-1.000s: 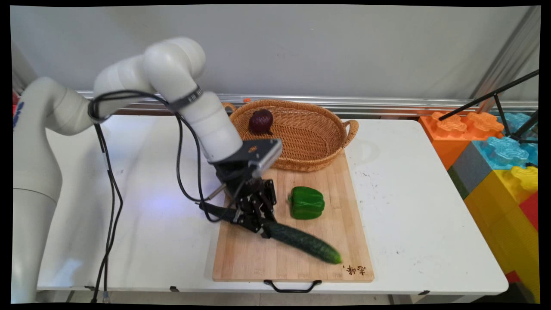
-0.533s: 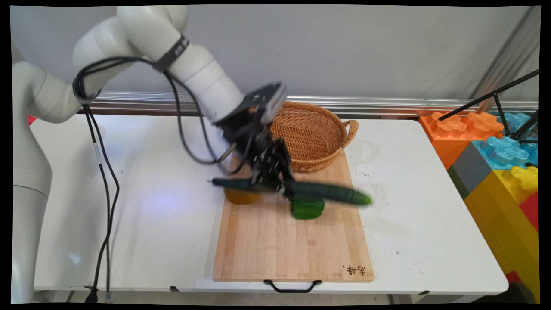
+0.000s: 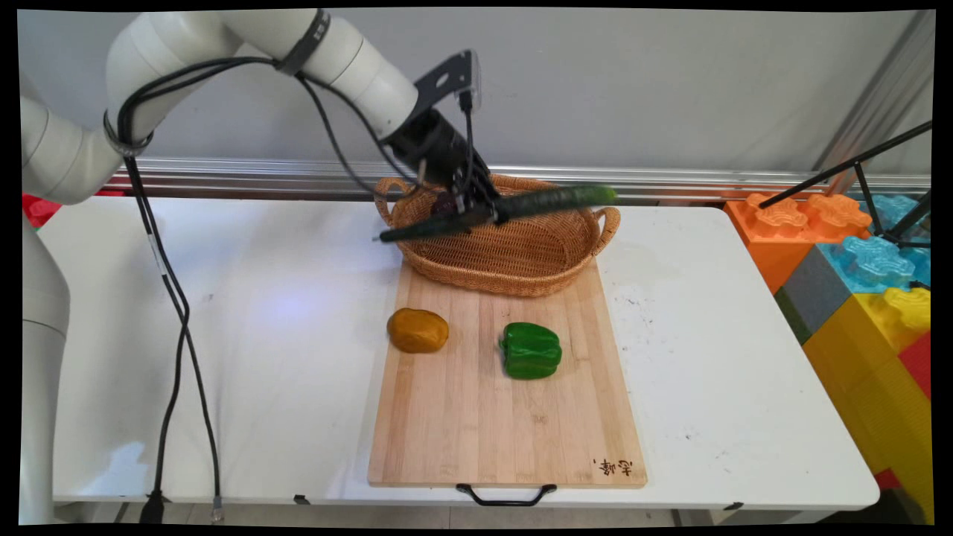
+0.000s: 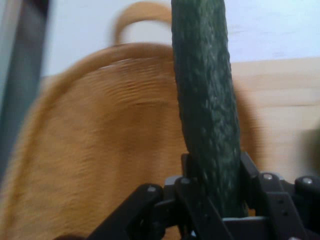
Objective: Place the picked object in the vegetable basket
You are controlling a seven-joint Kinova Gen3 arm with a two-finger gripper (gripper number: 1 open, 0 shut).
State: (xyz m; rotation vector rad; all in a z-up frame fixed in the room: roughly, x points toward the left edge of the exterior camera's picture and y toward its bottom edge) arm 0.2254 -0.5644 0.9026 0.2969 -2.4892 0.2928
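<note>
The gripper point(image 3: 484, 212) hangs in the air at upper centre of the main view, clamped on a cucumber point(image 3: 555, 199). In the hand view the gripper point(image 4: 215, 192) has its fingers point(image 4: 252, 172) pressed against both sides of the cucumber point(image 4: 205, 100), which rises from between them to the top edge of the frame.

In the main view the cucumber's long axis runs nearly level across the picture, tilted a little: its right end is higher and points to the upper right, past the basket's right handle, while its left end is lower and points to the left, toward the basket's left rim. The grip is near the middle of its length, somewhat left of centre. The whole cucumber is lifted clear, floating over the basket point(image 3: 521, 260) and touching nothing but the gripper.

The basket is wicker, oval, with a handle at each end, and stands at the far end of the board, by the wall. A dark purple thing lies inside it, mostly hidden behind the gripper; it is a red onion.

Below the basket, at centre frame, lies a wooden board point(image 3: 506, 432) on the white bench point(image 3: 707, 357). On the board's upper part sit a brown potato point(image 3: 418, 330) at its left edge and a green pepper point(image 3: 531, 350) to the right of it, well apart from each other and from the gripper.

At the right edge of the frame stand big coloured blocks point(image 3: 871, 283).
</note>
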